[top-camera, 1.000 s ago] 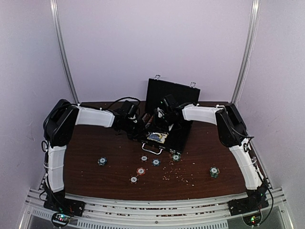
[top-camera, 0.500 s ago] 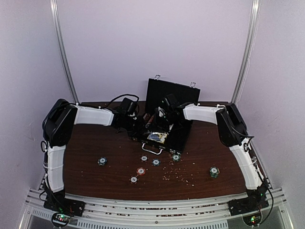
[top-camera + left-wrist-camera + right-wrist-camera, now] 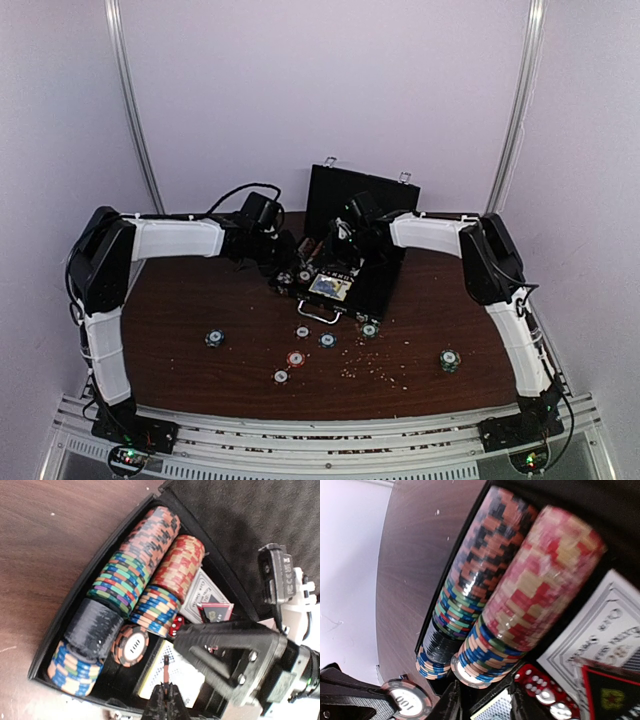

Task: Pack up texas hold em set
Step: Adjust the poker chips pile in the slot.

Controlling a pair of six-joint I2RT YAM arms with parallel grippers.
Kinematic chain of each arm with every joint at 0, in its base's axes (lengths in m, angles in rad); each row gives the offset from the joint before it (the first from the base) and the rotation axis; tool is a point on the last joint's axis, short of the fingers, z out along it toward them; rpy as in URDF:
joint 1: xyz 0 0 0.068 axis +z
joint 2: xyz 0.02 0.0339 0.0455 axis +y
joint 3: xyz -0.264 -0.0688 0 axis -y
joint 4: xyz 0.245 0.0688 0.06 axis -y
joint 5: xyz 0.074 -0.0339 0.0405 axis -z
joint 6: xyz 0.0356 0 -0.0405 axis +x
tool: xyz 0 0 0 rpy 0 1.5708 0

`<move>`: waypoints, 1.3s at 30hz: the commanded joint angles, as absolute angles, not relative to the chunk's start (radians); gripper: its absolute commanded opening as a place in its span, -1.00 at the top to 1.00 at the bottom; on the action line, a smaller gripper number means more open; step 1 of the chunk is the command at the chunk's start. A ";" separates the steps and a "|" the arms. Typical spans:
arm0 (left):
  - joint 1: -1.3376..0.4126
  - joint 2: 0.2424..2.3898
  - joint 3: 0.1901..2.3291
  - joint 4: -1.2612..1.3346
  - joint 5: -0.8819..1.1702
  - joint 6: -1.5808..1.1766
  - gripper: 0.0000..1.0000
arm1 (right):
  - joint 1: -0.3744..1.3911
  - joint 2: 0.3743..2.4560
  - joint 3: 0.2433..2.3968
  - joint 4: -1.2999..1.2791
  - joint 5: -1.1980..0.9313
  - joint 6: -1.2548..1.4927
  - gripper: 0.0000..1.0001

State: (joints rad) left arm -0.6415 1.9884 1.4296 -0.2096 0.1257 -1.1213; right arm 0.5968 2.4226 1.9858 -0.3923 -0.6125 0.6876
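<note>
Left fingers [image 3: 161, 707] pinched shut, right fingers [image 3: 451, 705] parted, case [image 3: 250, 525] holding chips [image 3: 132, 570], decks [image 3: 202, 592], dice [image 3: 176, 626]

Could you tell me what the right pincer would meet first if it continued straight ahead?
Probably the blue-and-peach chips ending the red chip row, directly ahead of the right pincer; depth is unclear.

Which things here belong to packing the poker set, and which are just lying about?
Belong: open case, chip rows inside, card decks, red dice, loose chips outside it.
Lying about: crumbs on the table.
</note>
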 commanded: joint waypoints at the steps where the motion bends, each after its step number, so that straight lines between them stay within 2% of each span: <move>1: -0.646 1.963 1.455 -0.282 0.087 -1.167 1.00 | 0.567 2.335 1.973 -0.406 -0.559 0.665 0.29; 12: -0.676 2.057 1.543 -0.421 0.047 -1.207 1.00 | 0.545 2.263 1.958 -0.451 -0.522 0.620 0.18; 29: -0.690 2.136 1.601 -0.537 -0.057 -1.293 1.00 | 0.531 2.223 1.916 -0.467 -0.519 0.591 0.18; 39: -0.688 2.189 1.615 -0.563 -0.045 -1.367 1.00 | 0.510 2.223 1.925 -0.497 -0.516 0.566 0.18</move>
State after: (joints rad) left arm -0.6903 2.1437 1.6054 -0.5133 -0.0242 -1.3254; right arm 0.5293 2.2738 1.9240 -0.4774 -0.5362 0.5915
